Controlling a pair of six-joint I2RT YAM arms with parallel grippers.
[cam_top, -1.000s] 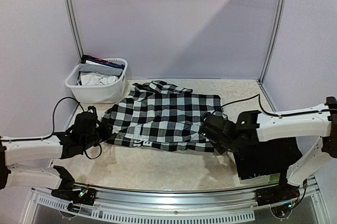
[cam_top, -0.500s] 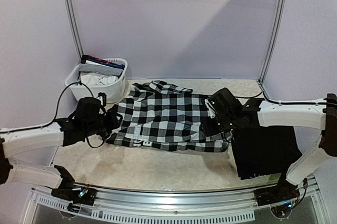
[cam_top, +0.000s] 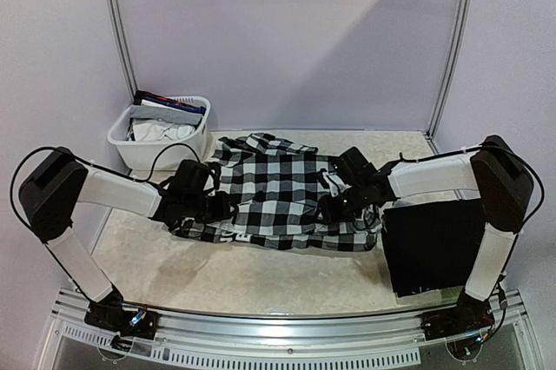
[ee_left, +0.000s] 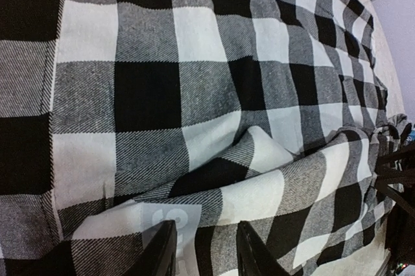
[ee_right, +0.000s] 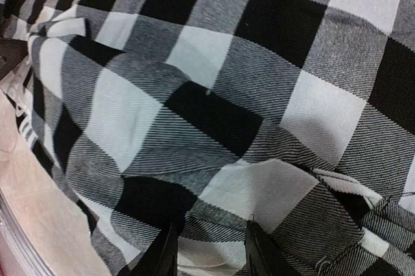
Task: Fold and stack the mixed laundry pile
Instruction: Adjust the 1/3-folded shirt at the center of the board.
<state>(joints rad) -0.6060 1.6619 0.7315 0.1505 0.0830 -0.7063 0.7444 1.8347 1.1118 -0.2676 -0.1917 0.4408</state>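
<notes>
The black-and-white checkered shirt (cam_top: 274, 196) lies spread out in the middle of the table and fills both wrist views (ee_left: 194, 94) (ee_right: 214, 94). My left gripper (cam_top: 224, 210) (ee_left: 206, 227) is low over its left edge. Its fingers stand apart on a rumpled fold next to a grey label (ee_left: 170, 213). My right gripper (cam_top: 327, 208) (ee_right: 209, 227) presses on the right part of the shirt, jaws apart with cloth between the tips. More of the laundry pile (cam_top: 161, 122), white, grey and blue pieces, sits in the basket.
A white plastic basket (cam_top: 193, 142) stands at the back left, touching the shirt's corner. A folded black garment (cam_top: 433, 244) lies flat at the front right, under the right arm. Purple walls close in the back and both sides.
Both arms have swung inward and further from the bases. The left gripper moved right onto the shirt's left edge. The right gripper moved left further over the shirt.
</notes>
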